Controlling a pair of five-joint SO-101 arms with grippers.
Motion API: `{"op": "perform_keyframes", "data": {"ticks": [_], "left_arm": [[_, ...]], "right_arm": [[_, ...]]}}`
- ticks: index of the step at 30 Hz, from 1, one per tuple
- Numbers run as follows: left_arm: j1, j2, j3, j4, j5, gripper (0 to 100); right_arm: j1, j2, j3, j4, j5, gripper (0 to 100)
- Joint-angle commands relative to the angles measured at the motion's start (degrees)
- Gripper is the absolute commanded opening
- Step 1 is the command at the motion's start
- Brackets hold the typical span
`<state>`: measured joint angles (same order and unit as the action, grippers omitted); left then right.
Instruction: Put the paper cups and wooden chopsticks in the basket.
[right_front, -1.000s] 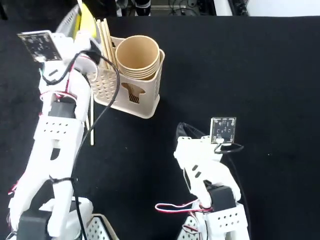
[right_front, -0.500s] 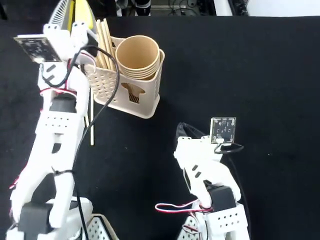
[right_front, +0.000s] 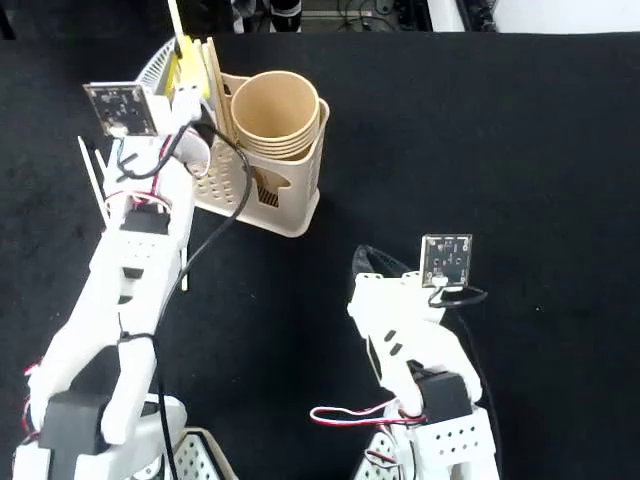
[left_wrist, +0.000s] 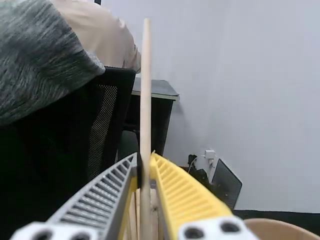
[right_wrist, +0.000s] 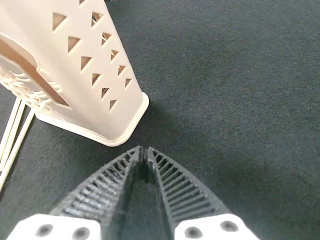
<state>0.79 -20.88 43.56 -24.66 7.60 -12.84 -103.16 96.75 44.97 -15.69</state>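
A cream basket (right_front: 262, 190) stands at the back left of the black table, with stacked paper cups (right_front: 275, 104) and several wooden chopsticks (right_front: 214, 78) inside. My left gripper (right_front: 184, 58) hovers over the basket's left end, shut on one upright chopstick (right_front: 174, 18). In the left wrist view that chopstick (left_wrist: 145, 90) rises straight between the yellow and grey jaws of my left gripper (left_wrist: 144, 162). Two chopsticks (right_front: 94, 178) lie on the table left of the arm, and another (right_front: 183, 280) lies beside it. My right gripper (right_wrist: 145, 156) is shut on nothing, low over the table in front of the basket (right_wrist: 75, 60).
The right arm (right_front: 420, 340) sits folded at the middle front, its black fingers (right_front: 372, 262) pointing towards the basket. Loose chopsticks (right_wrist: 12, 135) lie by the basket's foot. Black table stretches to the right. A chair and a seated person are behind the table.
My left arm has swung right, bringing the held chopstick over the basket's left end. Two chopsticks on the table to its left are now uncovered. The right arm has not moved.
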Motion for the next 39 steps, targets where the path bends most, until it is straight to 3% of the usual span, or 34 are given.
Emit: {"op": "perform_keyframes", "data": {"ticks": [1, 3, 6, 11, 16, 19, 23, 26, 34, 39], "left_arm": [[0.84, -5.01, 1.54, 0.26, -0.35, 5], [0.84, -7.21, 3.21, 1.58, 0.09, 12], [0.66, -11.25, 2.95, 11.34, 0.09, 18], [0.13, -16.44, -8.13, 38.15, -0.18, 21], [-5.85, -17.14, -26.77, 70.59, 0.00, 22], [-11.65, -16.18, -33.80, 83.08, -0.35, 22], [-20.88, -10.99, -36.35, 88.62, -1.67, 22], [-23.69, -2.73, -36.62, 88.53, -5.27, 22], [-23.52, 26.37, -50.68, 89.76, -5.71, 22], [-23.78, 43.60, -68.26, 98.11, -5.36, 22]], "right_arm": [[-0.44, -2.86, -0.13, -0.53, -0.62, 1.2], [-0.44, -2.86, -0.13, -0.53, -0.62, 1.2], [-0.44, -2.86, -0.13, -0.53, -0.62, 1.2], [-0.44, -2.86, -0.13, -0.53, -0.62, 1.2], [-0.44, -2.86, -0.13, -0.53, -0.62, 1.2], [-0.44, -2.77, -0.13, -0.53, -0.62, 1.2], [-0.44, -2.77, -0.13, -0.53, -0.62, 1.2], [-0.44, -2.68, -0.13, -0.53, -0.62, 1.2], [-0.44, -2.68, -0.13, -0.53, -0.62, 1.2], [-0.44, -2.68, -0.13, -0.53, -0.62, 1.2]]}}
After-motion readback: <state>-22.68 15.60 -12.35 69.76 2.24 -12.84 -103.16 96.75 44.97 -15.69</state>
